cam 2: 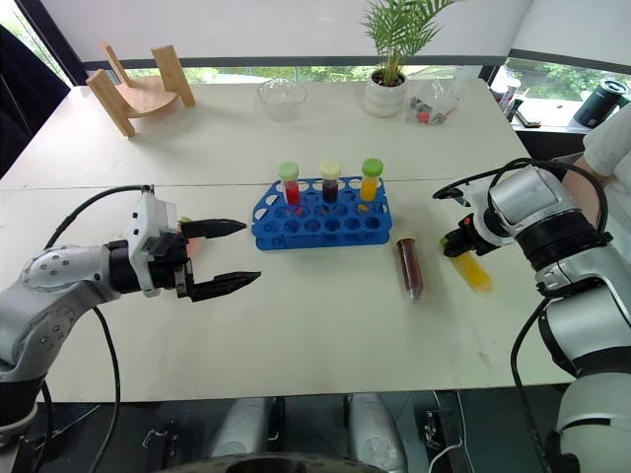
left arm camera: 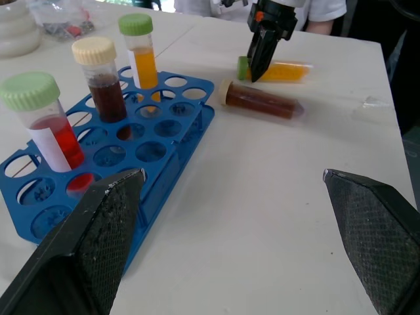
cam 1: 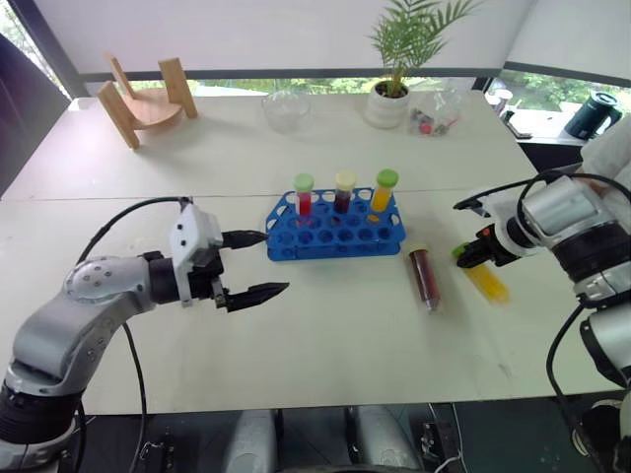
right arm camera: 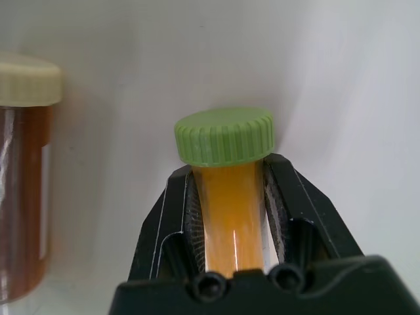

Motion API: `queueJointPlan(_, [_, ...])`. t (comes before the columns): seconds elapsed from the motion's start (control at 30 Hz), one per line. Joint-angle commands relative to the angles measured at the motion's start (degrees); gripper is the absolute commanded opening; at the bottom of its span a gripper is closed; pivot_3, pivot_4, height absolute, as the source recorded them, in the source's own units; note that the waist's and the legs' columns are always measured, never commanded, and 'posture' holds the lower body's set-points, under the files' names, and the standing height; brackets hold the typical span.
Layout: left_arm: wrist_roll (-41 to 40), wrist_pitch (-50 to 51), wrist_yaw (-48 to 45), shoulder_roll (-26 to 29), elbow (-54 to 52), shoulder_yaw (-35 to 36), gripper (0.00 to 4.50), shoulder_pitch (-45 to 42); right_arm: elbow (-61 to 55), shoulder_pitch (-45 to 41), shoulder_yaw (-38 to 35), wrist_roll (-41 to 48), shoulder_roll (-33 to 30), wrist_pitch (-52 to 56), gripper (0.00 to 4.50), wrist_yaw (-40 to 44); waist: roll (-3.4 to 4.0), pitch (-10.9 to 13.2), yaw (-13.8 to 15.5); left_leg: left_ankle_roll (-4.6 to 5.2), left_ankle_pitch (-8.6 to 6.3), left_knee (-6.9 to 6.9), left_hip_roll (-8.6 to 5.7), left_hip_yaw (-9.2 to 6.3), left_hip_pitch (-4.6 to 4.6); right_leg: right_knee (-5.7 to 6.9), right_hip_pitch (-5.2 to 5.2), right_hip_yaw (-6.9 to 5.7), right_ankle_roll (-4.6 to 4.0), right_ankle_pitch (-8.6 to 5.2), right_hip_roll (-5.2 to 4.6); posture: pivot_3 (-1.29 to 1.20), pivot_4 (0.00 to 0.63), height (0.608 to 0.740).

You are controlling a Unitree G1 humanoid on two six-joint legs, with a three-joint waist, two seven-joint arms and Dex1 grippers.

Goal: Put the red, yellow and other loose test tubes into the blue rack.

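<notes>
The right gripper (right arm camera: 230, 197) clamps the lying yellow tube (right arm camera: 228, 216) just below its green cap; the left gripper (cam 1: 258, 264) hangs wide apart left of the blue rack (cam 1: 335, 235). The rack's red tube (left arm camera: 58, 141) bears a blank white label; no writing is legible.

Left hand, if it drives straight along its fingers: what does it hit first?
Probably the right arm. The left hand is open; the blue rack sits just off that line, though depth is unclear.

Left gripper (cam 1: 248, 266) level, jaws wide apart, right gripper (right arm camera: 230, 197) pointing down, clamped.
</notes>
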Motion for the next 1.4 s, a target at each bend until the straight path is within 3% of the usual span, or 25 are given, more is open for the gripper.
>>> queueJointPlan(0.03, [-1.75, 0.69, 1.51, 0.56, -1.75, 4.16, 4.5, -0.11, -8.45, -4.13, -10.48, 1.46, 0.24, -3.04, 0.84, -2.07, 0.16, 0.12, -0.12, 0.0, 0.0, 0.0, 0.0, 0.01, 0.0, 0.03, -0.04, 0.01, 0.0, 0.0, 0.0, 0.0, 0.15, 0.74])
queueJointPlan(0.13, [-1.98, 1.2, 2.34, 0.74, -1.78, 5.55, 4.5, 0.45, -15.63, -2.82, -23.0, 5.83, 4.51, -3.23, 0.84, -5.71, 0.21, 0.15, -0.43, 0.0, 0.0, -0.03, 0.02, -0.01, -0.01, 0.1, -0.08, 0.03, 0.01, 0.0, 0.05, 0.0, 0.15, 0.74])
queueJointPlan(0.23, [-2.03, 1.62, 2.92, 0.86, -1.77, 6.36, 4.5, 0.77, -25.71, 2.8, -36.76, 10.18, 12.6, -4.49, 0.84, -11.91, 0.05, 0.08, -0.43, 0.0, 0.0, -0.07, 0.04, -0.19, -0.01, 0.11, -0.04, -0.01, 0.01, -0.01, 0.15, 0.0, 0.15, 0.74])
queueJointPlan(0.43, [-2.06, 2.08, 2.74, 1.5, -1.11, 6.97, 4.5, 0.27, -42.15, 16.46, -50.55, 14.77, 28.81, -17.12, 0.84, -22.55, 0.01, 0.09, 0.49, -0.04, 0.02, -0.02, -0.06, -0.21, -0.05, 0.08, 0.08, -0.08, 0.02, -0.02, -0.02, 0.0, 0.15, 0.74])
queueJointPlan(0.63, [-1.75, 2.44, 2.56, 1.66, -0.38, 6.12, 4.5, -1.44, -45.23, 25.78, -49.67, 14.83, 36.12, -31.6, 0.84, -24.97, 0.01, 0.09, 0.02, -0.1, 0.06, 0.01, -0.02, -0.2, 0.01, 0.15, 0.08, -0.07, 0.04, -0.01, 0.04, 0.0, 0.15, 0.74])
queueJointPlan(0.97, [-1.75, 2.72, 2.93, 1.27, -1.05, 5.51, 4.5, -1.88, -39.05, 37.1, -43.72, 7.51, 37.36, -60.66, 0.84, -22.63, 0.02, 0.1, -0.14, -0.11, 0.07, -0.06, 0.01, -0.22, 0.05, 0.16, 0.08, -0.06, 0.03, -0.01, 0.09, 0.0, 0.15, 0.74])
queueJointPlan(1.4, [-2.39, 3.34, 3.0, 1.52, -1.44, 6.11, 4.5, -1.76, -32.93, 39.45, -39.73, 5.29, 37.36, -71.2, 0.84, -24.03, 0.03, 0.1, -0.01, -0.14, 0.08, -0.06, 0.0, -0.22, 0.06, 0.16, 0.09, -0.06, 0.02, -0.02, 0.08, 0.0, 0.15, 0.74])
